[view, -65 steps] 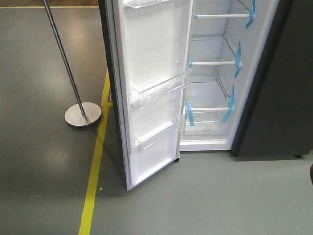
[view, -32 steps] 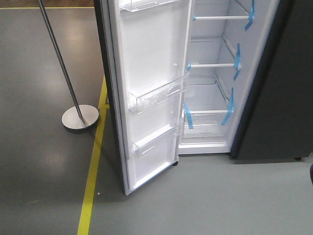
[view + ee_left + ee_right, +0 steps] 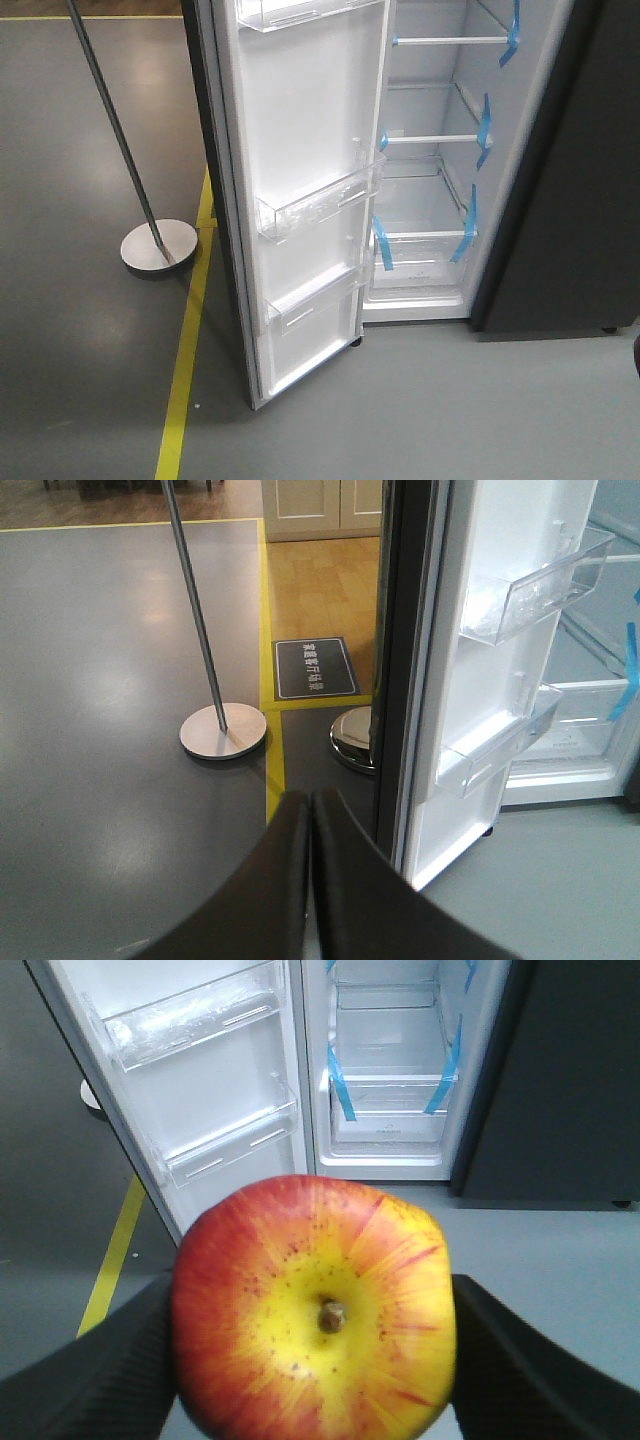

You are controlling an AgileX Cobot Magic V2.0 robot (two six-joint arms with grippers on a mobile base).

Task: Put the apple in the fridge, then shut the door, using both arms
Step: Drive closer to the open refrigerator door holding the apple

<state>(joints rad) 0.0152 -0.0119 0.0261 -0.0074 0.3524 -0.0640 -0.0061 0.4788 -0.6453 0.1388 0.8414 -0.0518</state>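
Over the last second the front view has slid. The round metal stand base (image 3: 158, 247) has drifted toward nine o'clock and the fridge (image 3: 520, 180) sits a little differently in frame, which suggests the robot is rolling in for the placing. The door (image 3: 300, 130) stands wide open at nine o'clock of the compartment, its smooth white inner face carrying clear plastic bins (image 3: 315, 205). Inside, glass shelves (image 3: 435, 138) bear strips of blue tape (image 3: 383, 245). The apple (image 3: 315, 1300) is glossy, streaked red over yellow, with its stem dimple toward the lens. The right claw (image 3: 312, 1355) pinches it, short of the fridge at twelve o'clock. The left claw (image 3: 308, 805) is empty, its dark fingers pressed together, with the door's edge at two o'clock.
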